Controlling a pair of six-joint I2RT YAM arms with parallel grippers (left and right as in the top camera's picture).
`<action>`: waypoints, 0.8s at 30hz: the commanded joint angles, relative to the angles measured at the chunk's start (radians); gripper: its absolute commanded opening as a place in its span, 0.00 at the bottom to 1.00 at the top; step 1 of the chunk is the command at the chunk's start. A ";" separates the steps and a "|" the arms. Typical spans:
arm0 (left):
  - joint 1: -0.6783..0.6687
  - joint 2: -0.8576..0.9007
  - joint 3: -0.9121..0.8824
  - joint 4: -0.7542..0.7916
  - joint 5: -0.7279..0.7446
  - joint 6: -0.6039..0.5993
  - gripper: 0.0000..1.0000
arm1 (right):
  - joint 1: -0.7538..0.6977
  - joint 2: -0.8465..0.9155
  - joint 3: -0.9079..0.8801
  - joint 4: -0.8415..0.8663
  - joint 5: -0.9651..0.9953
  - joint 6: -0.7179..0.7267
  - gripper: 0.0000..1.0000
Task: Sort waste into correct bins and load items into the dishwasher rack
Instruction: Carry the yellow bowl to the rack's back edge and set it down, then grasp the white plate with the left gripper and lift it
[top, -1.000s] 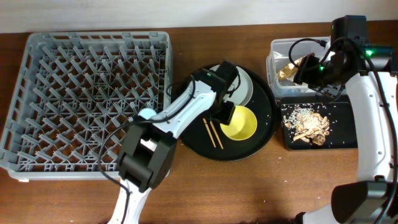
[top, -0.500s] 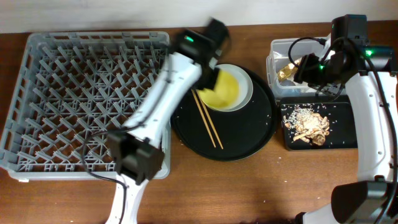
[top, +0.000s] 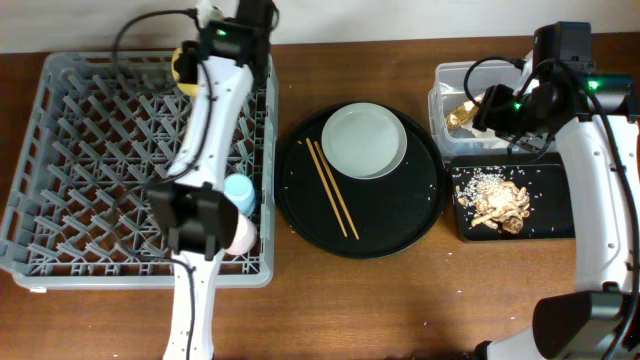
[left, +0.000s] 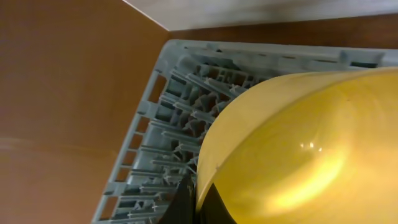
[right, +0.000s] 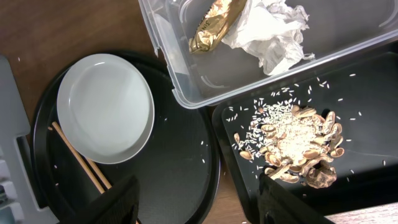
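My left gripper (top: 196, 58) is shut on the rim of the small yellow bowl (top: 183, 72), held over the back edge of the grey dishwasher rack (top: 100, 150). In the left wrist view the yellow bowl (left: 298, 149) fills the right side, its rim pinched in the left gripper (left: 200, 204) above the rack (left: 155, 137). A light-blue cup (top: 238, 188) and a pink cup (top: 244, 236) sit in the rack. The plate (top: 363, 140) and chopsticks (top: 332, 187) lie on the round tray. My right gripper (right: 202, 208) stands open above the clear tub and the scrap tray.
The clear tub (top: 445, 80) holds crumpled paper (right: 270, 34) and a gold wrapper (right: 214, 28). The shallow black tray (top: 550, 225) beside it holds food scraps (right: 292, 140). The round black tray (top: 400, 220) lies between the rack and the bins, with scattered rice grains.
My left arm has lifted the yellow bowl off the round tray and swung it left to the rack's back edge, leaving the plate bare. The right arm has not moved.
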 joint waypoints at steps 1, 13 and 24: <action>-0.031 0.050 0.008 0.007 -0.155 -0.073 0.00 | 0.002 0.002 0.006 0.003 0.019 -0.010 0.62; -0.132 0.153 -0.001 -0.001 -0.088 -0.084 0.00 | 0.002 0.002 0.006 0.000 0.032 -0.011 0.62; -0.150 0.153 0.002 -0.147 0.200 -0.080 0.56 | 0.002 0.002 0.006 0.000 0.031 -0.010 0.62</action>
